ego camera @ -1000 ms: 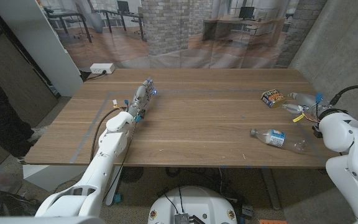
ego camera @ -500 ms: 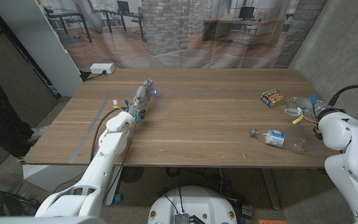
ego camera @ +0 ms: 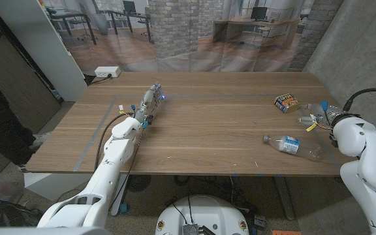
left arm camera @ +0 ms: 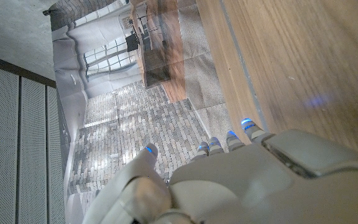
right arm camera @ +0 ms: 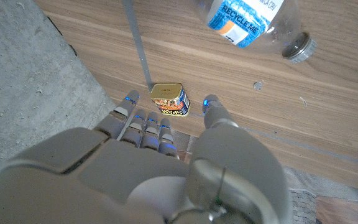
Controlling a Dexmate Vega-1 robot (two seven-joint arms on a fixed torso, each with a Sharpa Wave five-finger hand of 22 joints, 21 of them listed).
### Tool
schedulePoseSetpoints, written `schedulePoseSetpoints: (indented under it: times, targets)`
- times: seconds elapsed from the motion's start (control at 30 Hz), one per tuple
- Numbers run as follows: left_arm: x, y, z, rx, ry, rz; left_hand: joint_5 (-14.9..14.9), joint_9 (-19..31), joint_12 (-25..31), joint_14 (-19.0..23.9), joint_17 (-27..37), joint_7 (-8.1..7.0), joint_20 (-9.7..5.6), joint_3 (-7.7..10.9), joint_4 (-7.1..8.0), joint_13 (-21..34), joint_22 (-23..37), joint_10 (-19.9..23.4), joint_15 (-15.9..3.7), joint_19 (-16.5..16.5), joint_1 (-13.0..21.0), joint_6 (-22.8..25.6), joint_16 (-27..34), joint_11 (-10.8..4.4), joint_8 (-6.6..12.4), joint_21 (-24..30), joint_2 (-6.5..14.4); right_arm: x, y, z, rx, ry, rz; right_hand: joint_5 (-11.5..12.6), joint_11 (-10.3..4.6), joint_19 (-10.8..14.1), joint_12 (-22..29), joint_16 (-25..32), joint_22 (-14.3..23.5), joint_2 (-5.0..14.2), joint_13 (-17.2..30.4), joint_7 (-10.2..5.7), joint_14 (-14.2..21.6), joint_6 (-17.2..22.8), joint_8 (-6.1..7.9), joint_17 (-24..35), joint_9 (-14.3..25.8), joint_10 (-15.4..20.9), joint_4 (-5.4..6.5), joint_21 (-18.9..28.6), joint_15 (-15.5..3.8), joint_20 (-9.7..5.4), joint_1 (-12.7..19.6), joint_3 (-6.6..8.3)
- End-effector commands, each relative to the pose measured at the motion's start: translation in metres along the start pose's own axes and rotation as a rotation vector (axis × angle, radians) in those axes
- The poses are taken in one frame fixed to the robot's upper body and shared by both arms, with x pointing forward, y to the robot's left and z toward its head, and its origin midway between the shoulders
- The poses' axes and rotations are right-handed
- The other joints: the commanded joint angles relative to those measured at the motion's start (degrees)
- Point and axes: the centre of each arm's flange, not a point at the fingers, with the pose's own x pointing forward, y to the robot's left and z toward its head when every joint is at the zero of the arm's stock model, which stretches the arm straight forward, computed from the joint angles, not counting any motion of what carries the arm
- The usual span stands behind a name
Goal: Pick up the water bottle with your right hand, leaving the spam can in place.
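Judging progress: the pickup has not begun, by my reading; reach, grasp and lift all remain
Water bottle (ego camera: 294, 146): lies on its side near the table's (ego camera: 214, 130) front edge at about 4 o'clock from the table's middle, cap end toward the middle, untouched; in the right wrist view it (right arm camera: 253, 22) shows its blue label and cap
Right hand (ego camera: 318, 117): sits at about 1 o'clock from the bottle, apart from it, holding nothing; in the right wrist view (right arm camera: 166, 134) its fingers are extended and somewhat spread, pointing toward the can
Spam can (ego camera: 284, 102): lies on its side at about 12 o'clock from the bottle, just beyond the right hand's fingertips, seemingly not touched
Left hand (ego camera: 150, 101): far across the table at about 10 o'clock, fingers stretched out, empty
Left to do: bring the right hand back to the bottle, close on it, raise it, leave the can alone
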Motion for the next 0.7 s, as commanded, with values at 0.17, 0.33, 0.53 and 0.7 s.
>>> schedulePoseSetpoints:
  times: [0.17,0.33,0.53,0.7]
  targets:
    - [-0.0001,-0.0008,-0.0015,-0.001,0.003,-0.003,0.03,0.33,-0.08,-11.03,0.27,0.05,0.39,-0.14,-0.19,0.32,0.23,-10.15,0.18,-5.30,0.34,-10.47,0.01,0.01,0.13,-0.18,1.84,-0.0024,0.0050,0.0037,-0.062,0.017,0.058,0.83,-0.31,0.04,0.12,0.03,0.10,-3.45,0.31,-0.30,-0.43,-0.53,0.13,0.06,0.15,-0.80,0.36,-0.07,0.12,0.62,-0.07,-1.78]
    - [0.0002,-0.0010,-0.0018,-0.002,0.003,-0.004,0.02,0.33,-0.09,-11.07,0.26,0.06,0.41,-0.15,-0.26,0.31,0.22,-10.19,0.16,-5.27,0.40,-10.53,-0.01,-0.03,0.10,-0.21,1.78,-0.0037,0.0072,0.0048,-0.083,0.027,0.072,1.10,-0.52,-0.06,0.19,0.06,0.11,-4.30,0.32,-0.43,-0.47,-0.61,0.17,0.08,0.16,-0.89,0.50,-0.11,-0.03,0.50,0.06,-2.24]
    - [0.0008,-0.0015,-0.0027,-0.002,0.006,-0.006,0.01,0.33,-0.07,-11.05,0.25,0.05,0.37,-0.17,-0.34,0.31,0.22,-10.16,0.15,-5.26,0.47,-10.54,-0.01,-0.03,0.11,-0.27,1.70,-0.0050,0.0101,0.0053,-0.095,0.033,0.085,1.37,-0.62,-0.04,0.23,0.08,0.12,-4.95,0.32,-0.51,-0.53,-0.64,0.22,0.09,0.16,-0.97,0.57,-0.10,-0.21,0.45,0.30,-2.57]
    - [0.0012,-0.0020,-0.0033,-0.001,0.007,-0.009,0.01,0.33,-0.10,-11.08,0.25,0.04,0.35,-0.19,-0.39,0.31,0.22,-10.23,0.15,-5.28,0.52,-10.56,-0.02,-0.03,0.10,-0.31,1.65,-0.0067,0.0117,0.0065,-0.115,0.040,0.097,1.90,-0.91,-0.18,0.15,0.06,0.13,-5.89,0.33,-0.54,-0.79,-1.60,0.01,0.11,0.18,-1.54,0.57,-0.14,-0.48,0.11,1.12,-2.96]
